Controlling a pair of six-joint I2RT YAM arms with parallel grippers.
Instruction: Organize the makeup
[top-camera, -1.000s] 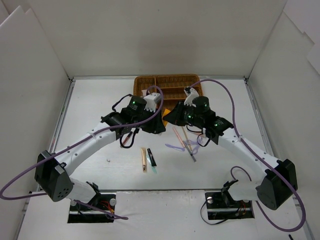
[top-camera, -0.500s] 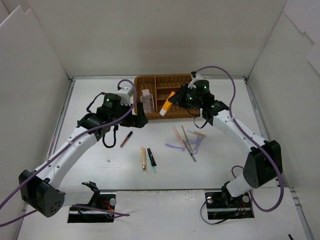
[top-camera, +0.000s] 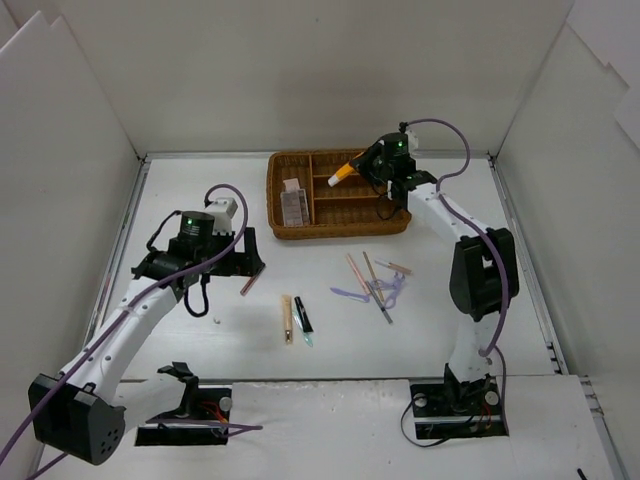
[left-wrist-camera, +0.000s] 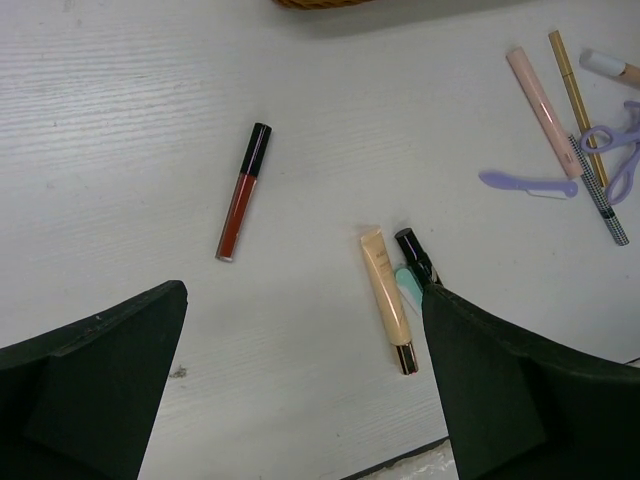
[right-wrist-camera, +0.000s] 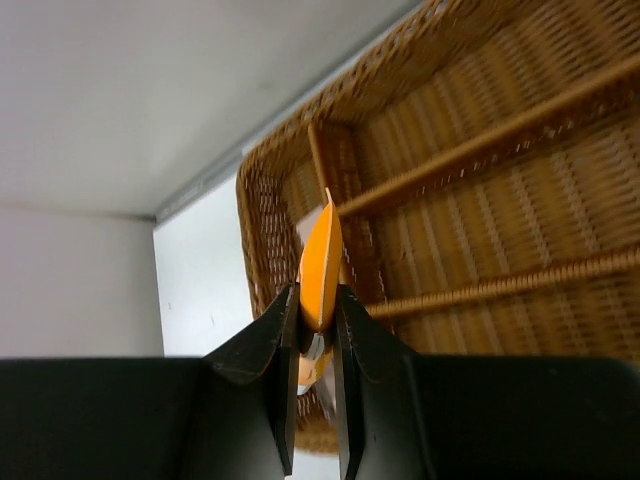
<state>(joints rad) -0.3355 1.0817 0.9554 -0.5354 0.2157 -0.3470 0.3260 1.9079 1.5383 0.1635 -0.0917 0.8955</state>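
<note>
While your right gripper (right-wrist-camera: 318, 330) is clamped on the orange tube (right-wrist-camera: 322, 270) above the back compartments of the tray (top-camera: 340, 232), you are mid-placement: next, lower it into a free slot and let go without catching a divider. Your left gripper (left-wrist-camera: 300, 400) hangs empty, jaws wide apart, over the red gloss (left-wrist-camera: 243, 205); line up along it for the next pick. Pencils (left-wrist-camera: 541, 98) lie loose on the white table (top-camera: 180, 190), with white walls around

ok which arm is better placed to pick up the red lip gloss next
Left. The left gripper hangs open just beside the red lip gloss; the right gripper is shut on the orange tube, away over the wicker tray.
</note>
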